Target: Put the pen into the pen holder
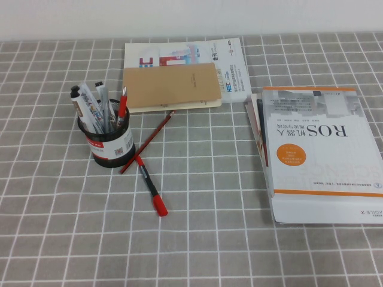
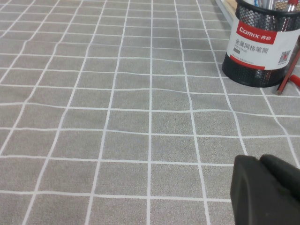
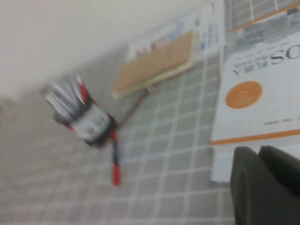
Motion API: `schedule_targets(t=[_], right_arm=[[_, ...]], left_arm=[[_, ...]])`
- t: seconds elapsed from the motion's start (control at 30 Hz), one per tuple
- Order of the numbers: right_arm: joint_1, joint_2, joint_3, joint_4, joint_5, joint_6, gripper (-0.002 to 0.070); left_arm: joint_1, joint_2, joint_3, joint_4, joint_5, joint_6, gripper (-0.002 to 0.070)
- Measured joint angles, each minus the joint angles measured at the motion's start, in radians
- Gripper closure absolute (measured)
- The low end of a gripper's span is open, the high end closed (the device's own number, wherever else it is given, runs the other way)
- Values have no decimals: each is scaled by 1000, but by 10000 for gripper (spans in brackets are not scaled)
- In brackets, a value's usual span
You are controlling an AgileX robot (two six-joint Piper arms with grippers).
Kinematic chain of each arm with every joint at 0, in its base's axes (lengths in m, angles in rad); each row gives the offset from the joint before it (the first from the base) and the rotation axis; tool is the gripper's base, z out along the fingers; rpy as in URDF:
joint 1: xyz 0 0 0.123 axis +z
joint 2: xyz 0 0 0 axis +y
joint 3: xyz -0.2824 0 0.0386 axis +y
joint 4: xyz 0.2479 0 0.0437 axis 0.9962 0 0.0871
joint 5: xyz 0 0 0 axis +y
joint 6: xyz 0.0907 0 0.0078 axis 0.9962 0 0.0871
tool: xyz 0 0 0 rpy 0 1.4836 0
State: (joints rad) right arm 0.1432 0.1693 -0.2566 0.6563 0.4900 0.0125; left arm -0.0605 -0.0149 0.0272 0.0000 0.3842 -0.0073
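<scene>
The pen [image 1: 149, 186], black with a red cap and a red end, lies on the grey checked cloth just in front of the pen holder [image 1: 112, 144], its far end near the holder's base. The holder is a black mesh cup with a red-and-white label, and it holds several markers and a red-tipped pen. The left wrist view shows the holder [image 2: 260, 44] far from my left gripper [image 2: 260, 160], which is shut and empty. The blurred right wrist view shows the pen [image 3: 114, 158] and the holder [image 3: 89, 123] well away from my right gripper [image 3: 258, 152], which is shut and empty. Neither gripper shows in the high view.
A thin red pencil [image 1: 148, 141] lies slanted from the holder towards a brown notebook [image 1: 170, 87], which rests on a white booklet [image 1: 197, 54]. A large ROS book [image 1: 317, 155] lies on another book at the right.
</scene>
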Motion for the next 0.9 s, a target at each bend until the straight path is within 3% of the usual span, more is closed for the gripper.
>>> schedule_targets(t=[0.27,0.43,0.57,0.77,0.9], right_arm=[[0,495,-420,-351,391,-12,689],[12,855,-624,-407,645,-70,689],[135,1079,-754,-439,720,-65,689],[401,1375,-994,-670,732,69,689],[480,1538,-1175,-700,732,84,689]], left_arm=[[0,0,0,0,0,0,680],[0,0,0,0,0,0,680],[0,0,0,0,0,0,680],[0,0,0,0,0,0,680],[0,0,0,0,0,0,680]])
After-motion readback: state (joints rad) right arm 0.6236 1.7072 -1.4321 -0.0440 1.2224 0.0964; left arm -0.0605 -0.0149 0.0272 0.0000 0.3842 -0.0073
